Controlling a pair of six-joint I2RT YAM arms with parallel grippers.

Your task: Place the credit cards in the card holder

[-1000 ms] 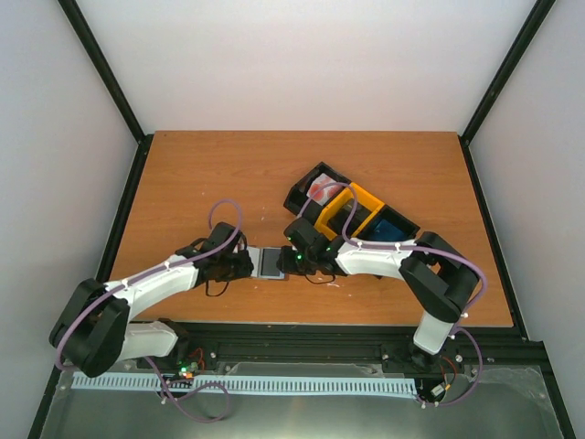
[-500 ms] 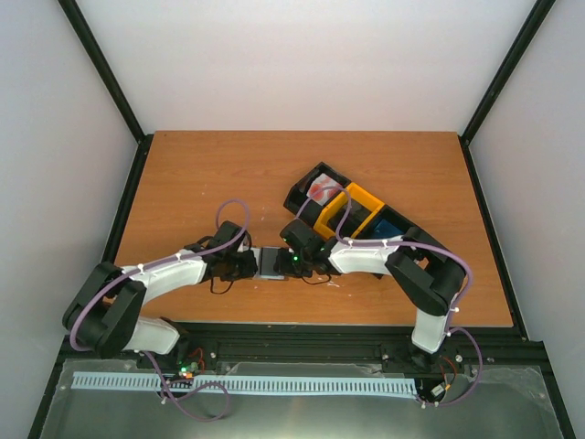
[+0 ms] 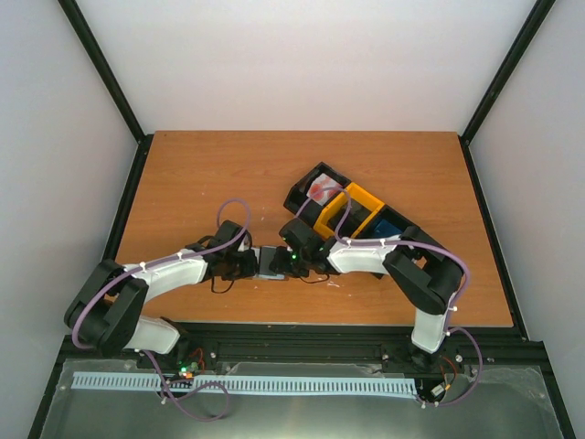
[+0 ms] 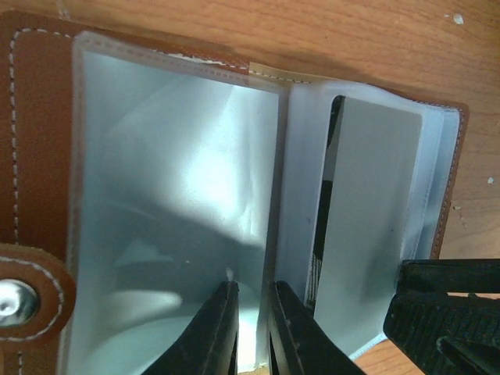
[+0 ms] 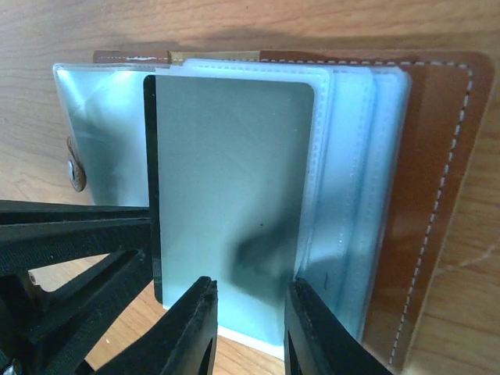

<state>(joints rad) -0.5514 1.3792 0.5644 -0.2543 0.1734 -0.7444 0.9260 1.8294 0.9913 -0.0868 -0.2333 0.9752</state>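
Left fingers (image 4: 228, 312): drawn almost together, with the near edge of one clear sleeve leaf of the card holder (image 4: 39, 156) pinched in the slit between them. In my judgement this grip serves to pin the holder to the desk (image 3: 210, 174) and keep the sleeves spread. Right fingers (image 5: 209, 308): set a narrow gap apart, tips lying over the near end of a dark-edged, grey-sheened credit card (image 5: 226, 172). Whether they clamp it or merely bear on it cannot be determined from either wrist view. Just beyond both sets of fingertips the holder lies open, brown cover down and pale sleeves up, its snap strap (image 4: 14, 301) off to the left of the left fingers. The card sits on the sleeve stack directly ahead of the right fingers, its far end close to the holder's far edge and its near end projecting a little toward the fingers. Assessed step: seating this card in a pocket, well advanced but not finished; whether it is inside a sleeve or resting on top is unclear. The two sets of fingers meet from opposite sides of the holder, apparently so one steadies while the other feeds. Farther out, beyond the right fingers, stands a black-and-yellow tray (image 3: 356, 197) with something blue in its end compartment, possibly another card; too small to confirm.
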